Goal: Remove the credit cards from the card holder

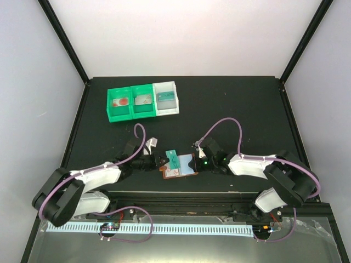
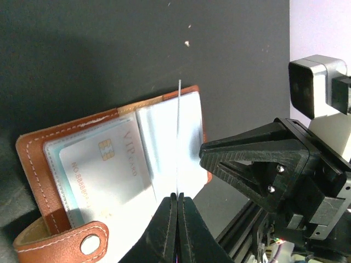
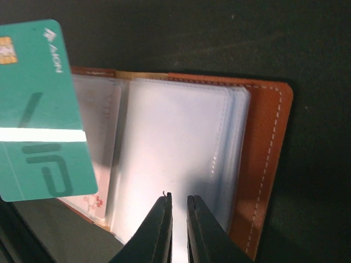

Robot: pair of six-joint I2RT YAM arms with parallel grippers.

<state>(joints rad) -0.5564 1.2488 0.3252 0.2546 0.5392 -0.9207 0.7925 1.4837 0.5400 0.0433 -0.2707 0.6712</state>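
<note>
Top external view: toward the far edge, left of centre, stand two green bins [image 1: 129, 104] with a white bin [image 1: 166, 98] touching them on the right. Near the near edge, about mid-width, the left gripper [image 1: 160, 163] reaches in from the left. In the left wrist view its fingers [image 2: 167, 224] are pressed together on a teal card [image 2: 179, 137], seen edge-on there as a thin line. The right wrist view shows that card's face [image 3: 38, 109], lifted above the card holder [image 3: 269, 153].

The card holder lies open and flat on the worktop [image 1: 247, 109], and a pale VIP card [image 2: 104, 170] sits in its left clear pocket. From the right, the right gripper [image 1: 196, 163] has its claw narrowed to a slit, with the tips [image 3: 162, 219] over the clear pocket pages. I cannot tell whether they pinch a page.
</note>
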